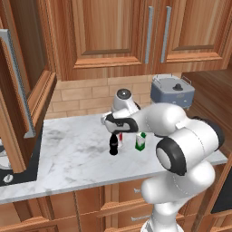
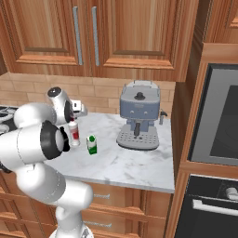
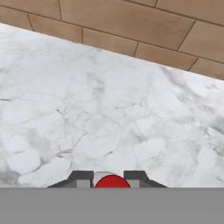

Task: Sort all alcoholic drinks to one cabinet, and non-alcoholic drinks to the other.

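End effector (image 3: 111, 177) clamped on the red cap of the slim white bottle (image 2: 74, 132) from above, presumably for lifting to a cabinet (image 1: 108, 34), with marble table (image 1: 77, 149), green carton (image 1: 140, 141) and black cola bottle (image 1: 113, 144) just beside it.

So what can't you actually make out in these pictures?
- White bottle with red cap: in the left base view the arm covers its top; in the hand view the bottom edge cuts off all but the cap.
- Gripper shut on that bottle: in both base views its fingers sit behind the hand and the arm.
- Black cola bottle: the arm blocks it in the right base view.
- Green-and-white carton: print too small to read.
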